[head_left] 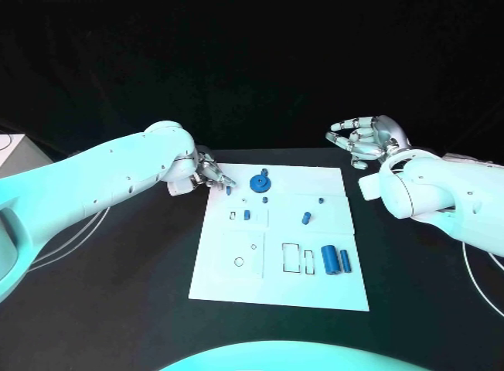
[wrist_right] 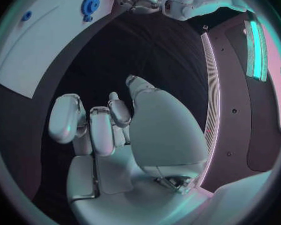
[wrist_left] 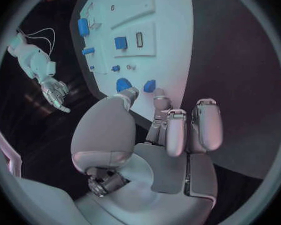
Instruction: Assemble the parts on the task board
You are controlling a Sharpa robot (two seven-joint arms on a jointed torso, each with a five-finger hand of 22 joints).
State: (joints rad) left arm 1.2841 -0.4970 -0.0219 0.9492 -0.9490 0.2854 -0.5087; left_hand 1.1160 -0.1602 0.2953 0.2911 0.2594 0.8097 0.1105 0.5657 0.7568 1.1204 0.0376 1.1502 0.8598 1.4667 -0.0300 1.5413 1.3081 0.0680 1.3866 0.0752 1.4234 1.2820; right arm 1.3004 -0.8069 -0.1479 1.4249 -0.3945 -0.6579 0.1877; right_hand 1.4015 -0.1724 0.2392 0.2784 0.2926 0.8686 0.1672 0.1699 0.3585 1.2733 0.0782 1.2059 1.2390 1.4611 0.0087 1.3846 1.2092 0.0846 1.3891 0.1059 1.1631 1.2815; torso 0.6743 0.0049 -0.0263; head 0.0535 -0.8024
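1. Board (head_left: pixel 277 290) lies flat mid-table (head_left: pixel 118 309), long side running away from the robot.
2. Left hand (head_left: pixel 202 174) sits at the board's far-left corner, fingertips over the board edge. In the left wrist view the fingers (wrist_left: pixel 178 130) are curled in, tips next to a small blue part (wrist_left: pixel 149 86) at that corner. Cannot tell if it pinches the part or only touches it.
3. Gear (head_left: pixel 259 183) lies on the board's far end, just beside the left hand toward the board's middle.
4. 2 blue cylinders (head_left: pixel 337 260) lie side by side near the board's right edge, toward the near end, next to 2 outlined slots (head_left: pixel 297 258).
5. Small peg (head_left: pixel 305 218) stands near the board's centre; more small blue bits (head_left: pixel 246 215) left of it.
6. Right hand (head_left: pixel 363 137) is raised off the board's far-right corner, well apart from it, fingers half-curled and apart, holding nothing.
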